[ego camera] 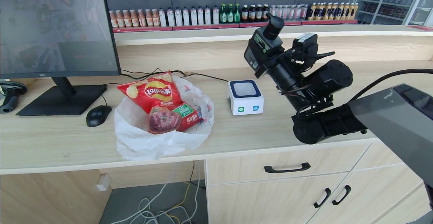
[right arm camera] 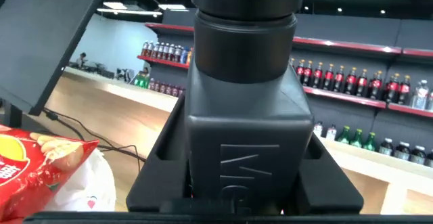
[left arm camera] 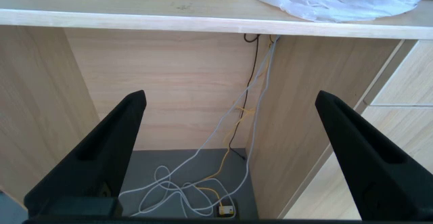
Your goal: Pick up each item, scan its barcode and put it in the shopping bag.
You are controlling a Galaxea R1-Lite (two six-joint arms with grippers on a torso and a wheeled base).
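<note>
Pale wood checkout counter (ego camera: 257,129), with shelves of bottled drinks (ego camera: 216,14) running along the wall behind.

1. Right gripper (ego camera: 263,53): hanging above the counter, up behind the scanner and to its right. Its jaws are clamping a dark grey bottle (ego camera: 268,34) with a round black cap (label print too small to make out).
2. Scanner (ego camera: 246,97): white cube with a blue-rimmed window, sitting on the counter between the shopping bag and the right arm.
3. Shopping bag (ego camera: 135,139): white plastic, sitting open near the counter's front edge. A red chip packet (ego camera: 152,93) and a second red packet (ego camera: 165,119) are leaning inside it.
4. Left gripper (left arm camera: 230,99): hanging below the countertop, facing the recess where cables (left arm camera: 203,176) are trailing. Its jaws are standing wide apart, gripping nothing.
5. Monitor (ego camera: 54,27), mouse (ego camera: 98,115) and handheld scanner (ego camera: 12,95): resting at the counter's left end.
</note>
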